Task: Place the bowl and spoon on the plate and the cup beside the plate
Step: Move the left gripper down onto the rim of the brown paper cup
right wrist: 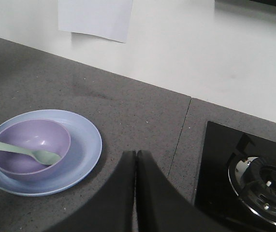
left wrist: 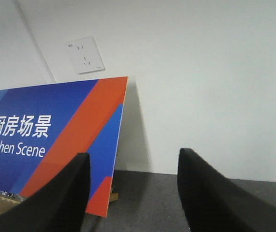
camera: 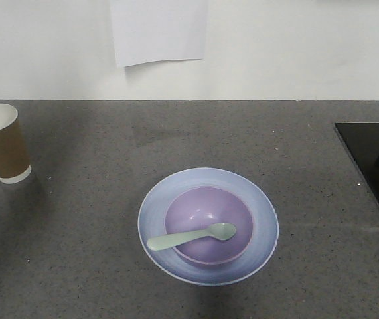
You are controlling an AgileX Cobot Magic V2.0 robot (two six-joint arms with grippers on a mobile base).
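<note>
A: Materials, quick. Table (camera: pixel 96 146) is dark grey speckled stone, matte. Plate (camera: pixel 156 212) is round, pale blue plastic, shallow rim, lower centre of the front view. Bowl (camera: pixel 196 212) sits in it, smooth lavender plastic.

B: Spoon?

A: Spoon (camera: pixel 192 235) is mint green plastic, scoop inside the bowl, handle resting over the bowl's lower-left rim and out above the plate.

B: Cup?

A: Cup (camera: pixel 2 143) is tapered brown paper, white base band and rim, upright at the left edge, well apart from the plate.

B: Tools?

A: Left tool (left wrist: pixel 133 193): black fingers spread, nothing between, facing a blue-orange sign (left wrist: pixel 55 140) and a white wall socket (left wrist: pixel 84 54). Right tool (right wrist: pixel 136 193): fingers pressed together, empty, bottom centre; plate and bowl lie to its left, a black stove (right wrist: pixel 254 179) to its right.
</note>
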